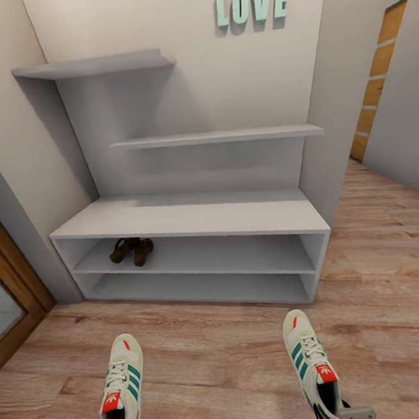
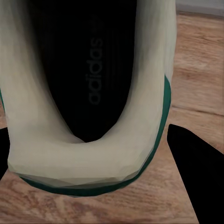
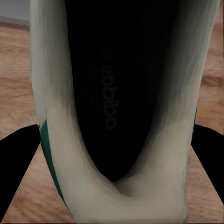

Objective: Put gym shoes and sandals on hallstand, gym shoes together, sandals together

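Both gym shoes in hand, sandals (image 1: 131,250) already shelved at 10 o'clock.
Left pincer (image 2: 100,184) pinches the left gym shoe (image 1: 122,393), right pincer (image 3: 114,179) the right gym shoe (image 1: 311,363); next, probably set both side by side on the hallstand (image 1: 191,214).

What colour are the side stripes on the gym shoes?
Green, on white gym shoes; the head view shows it best.
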Tool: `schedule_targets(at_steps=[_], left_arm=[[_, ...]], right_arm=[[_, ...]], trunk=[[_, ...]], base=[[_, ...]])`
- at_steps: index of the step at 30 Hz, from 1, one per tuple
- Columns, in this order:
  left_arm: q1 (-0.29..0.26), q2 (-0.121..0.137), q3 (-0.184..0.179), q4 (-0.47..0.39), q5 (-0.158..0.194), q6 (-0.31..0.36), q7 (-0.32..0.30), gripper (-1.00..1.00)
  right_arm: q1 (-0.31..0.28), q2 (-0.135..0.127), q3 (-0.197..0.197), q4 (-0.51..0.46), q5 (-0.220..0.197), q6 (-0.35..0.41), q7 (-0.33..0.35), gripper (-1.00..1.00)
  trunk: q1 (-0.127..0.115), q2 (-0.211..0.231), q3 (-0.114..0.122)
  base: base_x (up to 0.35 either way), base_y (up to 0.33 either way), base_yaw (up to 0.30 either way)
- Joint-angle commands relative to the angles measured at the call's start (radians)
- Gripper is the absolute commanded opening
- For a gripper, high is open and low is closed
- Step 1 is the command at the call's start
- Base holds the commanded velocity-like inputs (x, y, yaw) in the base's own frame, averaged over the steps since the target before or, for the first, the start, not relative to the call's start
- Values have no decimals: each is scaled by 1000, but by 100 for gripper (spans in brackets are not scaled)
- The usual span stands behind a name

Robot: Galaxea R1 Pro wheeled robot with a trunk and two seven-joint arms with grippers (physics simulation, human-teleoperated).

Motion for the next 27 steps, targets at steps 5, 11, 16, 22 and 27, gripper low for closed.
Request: schedule_targets(at_steps=[5,11,16,22,27], left_arm=[[-1,0,4,1,-3,-3,-2,-100],[-1,0,4,1,-3,-3,-2,-100],[-1,0,4,1,-3,-3,-2,-100],[-1,0,4,0,-3,-3,-3,-100],[-1,0,4,0,-3,-3,-3,-100]], right_arm=[[-1,1,-7,0,10,-3,0,-100],[-1,1,-7,0,10,-3,0,-100],[-1,1,-7,1,10,-3,0,-100],[-1,1,-7,0,10,-3,0,-100],[-1,1,-6,-1,10,-3,1,-100]], trunk=[[0,0,-1],[0,0,-1],[0,0,-1],[0,0,-1],[0,0,-1]], base=[[-102,231,-192],[-11,28,-189],[-72,10,-183],[-210,60,-113],[-58,17,-21]])
